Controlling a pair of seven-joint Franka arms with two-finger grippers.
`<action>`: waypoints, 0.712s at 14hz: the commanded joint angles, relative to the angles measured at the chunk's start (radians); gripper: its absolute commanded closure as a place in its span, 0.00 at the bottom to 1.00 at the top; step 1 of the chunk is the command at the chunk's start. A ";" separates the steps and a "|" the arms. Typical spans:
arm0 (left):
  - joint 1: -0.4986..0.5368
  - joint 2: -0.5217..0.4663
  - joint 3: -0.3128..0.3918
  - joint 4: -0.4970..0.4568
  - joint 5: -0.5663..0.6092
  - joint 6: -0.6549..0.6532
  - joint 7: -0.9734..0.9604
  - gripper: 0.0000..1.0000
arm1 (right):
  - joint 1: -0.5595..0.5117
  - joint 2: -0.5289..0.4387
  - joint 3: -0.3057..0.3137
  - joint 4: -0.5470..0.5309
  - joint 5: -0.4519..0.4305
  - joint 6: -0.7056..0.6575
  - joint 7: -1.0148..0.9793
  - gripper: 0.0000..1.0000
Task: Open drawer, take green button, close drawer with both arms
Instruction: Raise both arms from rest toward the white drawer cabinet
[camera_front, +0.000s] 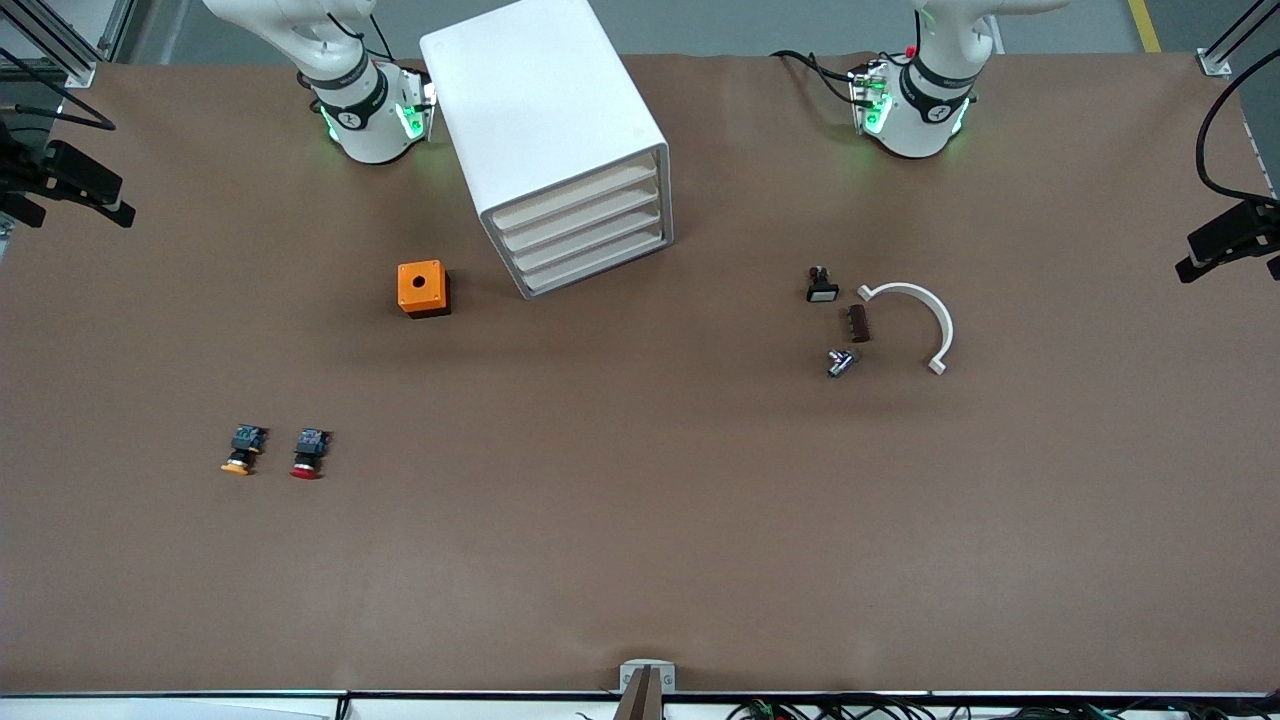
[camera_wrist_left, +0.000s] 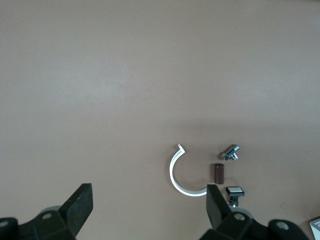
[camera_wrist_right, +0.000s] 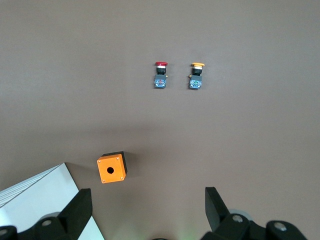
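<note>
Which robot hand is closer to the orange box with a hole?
Right. The open right gripper hangs over the table beside the orange box; the open left gripper hangs over the white curved clip, toward the left arm's end.

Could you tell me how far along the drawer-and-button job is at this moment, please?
Nothing looks done yet. The lowest drawer of the white cabinet is shut, and no green button shows on the table. Nothing is in hand: the left gripper hangs open over the white curved clip, the right gripper open over the orange box. Opening, taking the button and closing all remain.
</note>
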 joint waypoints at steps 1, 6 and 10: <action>0.001 0.008 -0.005 0.020 0.020 -0.021 0.018 0.00 | -0.017 -0.024 0.011 -0.022 0.003 0.005 -0.013 0.00; 0.001 0.010 -0.005 0.023 0.020 -0.021 0.017 0.00 | -0.019 -0.022 0.011 -0.021 0.003 0.007 -0.013 0.00; -0.011 0.057 -0.011 0.012 0.018 -0.030 -0.018 0.00 | -0.020 -0.018 0.009 -0.007 0.000 -0.019 -0.010 0.00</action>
